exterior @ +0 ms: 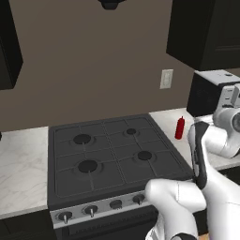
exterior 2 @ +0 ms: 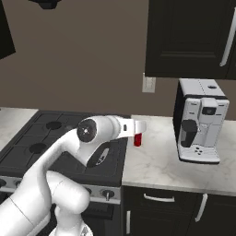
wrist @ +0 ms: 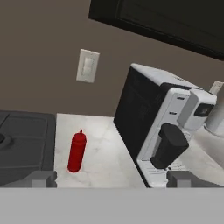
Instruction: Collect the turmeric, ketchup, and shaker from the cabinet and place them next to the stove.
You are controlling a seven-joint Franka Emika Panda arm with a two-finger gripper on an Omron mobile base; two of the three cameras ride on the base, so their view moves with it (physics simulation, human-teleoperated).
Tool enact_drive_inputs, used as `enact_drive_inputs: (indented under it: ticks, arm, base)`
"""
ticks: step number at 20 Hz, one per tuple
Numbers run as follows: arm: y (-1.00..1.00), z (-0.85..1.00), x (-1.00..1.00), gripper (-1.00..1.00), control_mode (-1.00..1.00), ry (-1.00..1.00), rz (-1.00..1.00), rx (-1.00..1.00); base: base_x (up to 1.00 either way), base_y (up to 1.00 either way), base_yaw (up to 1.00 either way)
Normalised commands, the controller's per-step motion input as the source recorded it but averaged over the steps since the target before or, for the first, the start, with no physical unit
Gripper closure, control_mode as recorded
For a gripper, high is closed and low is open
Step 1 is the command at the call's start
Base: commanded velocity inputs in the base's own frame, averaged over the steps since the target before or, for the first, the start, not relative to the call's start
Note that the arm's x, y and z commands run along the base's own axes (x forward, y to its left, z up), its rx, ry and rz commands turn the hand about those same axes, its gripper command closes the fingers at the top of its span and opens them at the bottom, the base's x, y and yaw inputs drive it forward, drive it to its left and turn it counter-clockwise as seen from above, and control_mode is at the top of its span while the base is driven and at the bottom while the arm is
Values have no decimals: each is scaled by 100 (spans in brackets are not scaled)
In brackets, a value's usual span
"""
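The slim all-red ketchup squeeze bottle with its pointed nozzle [wrist: 77, 151] is standing upright on the pale marbled table [wrist: 103, 153], just beside the right edge of the black four-burner gas stove [exterior: 110, 152], and that placement is being read as one of the three deliveries already made, since the spot next to the cooktop is what the task names. It is being kept off the grates, probably so that the burners are left free and the bottle is resting on a flat surface. The tool [wrist: 111, 178] is hanging near the bottle with its two dark fingertips [wrist: 41, 178] spread wide and nothing between them; the bottle is being seen between and beyond them, apart from both. Farther right on the same table a boxy white-and-black coffee machine [exterior 2: 199, 120] is standing against the brown wall, leaving a bare strip between it and the bottle where the other two items could be set. A white wall switch plate [wrist: 87, 66] is being seen above the bottle, and higher still the large black wall-mounted cabinet [exterior 2: 191, 39] is hanging over the coffee machine. The turmeric jar and the shaker are judged as not yet brought, so the task is being judged as about a third done.
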Motion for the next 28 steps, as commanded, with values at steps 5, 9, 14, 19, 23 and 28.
enact_drive_inputs:
  ticks: [5,9,14,19,23,28]
  arm:
    - [5,31,-92,-100,-100,18,-11,0]
    - [26,35,-83,-100,-100,17,-1,0]
    - [47,14,-69,-100,-100,13,0,0]
    - [74,-7,-46,-100,-100,7,3,-5]
    - [48,-17,-28,-100,-100,5,7,-3]
    - [19,-7,-18,-100,-100,1,2,-2]
  base:
    - [0,0,0]
    - [0,0,0]
    - [0,0,0]
    - [0,0,0]
    - [0,0,0]
    - [0,0,0]
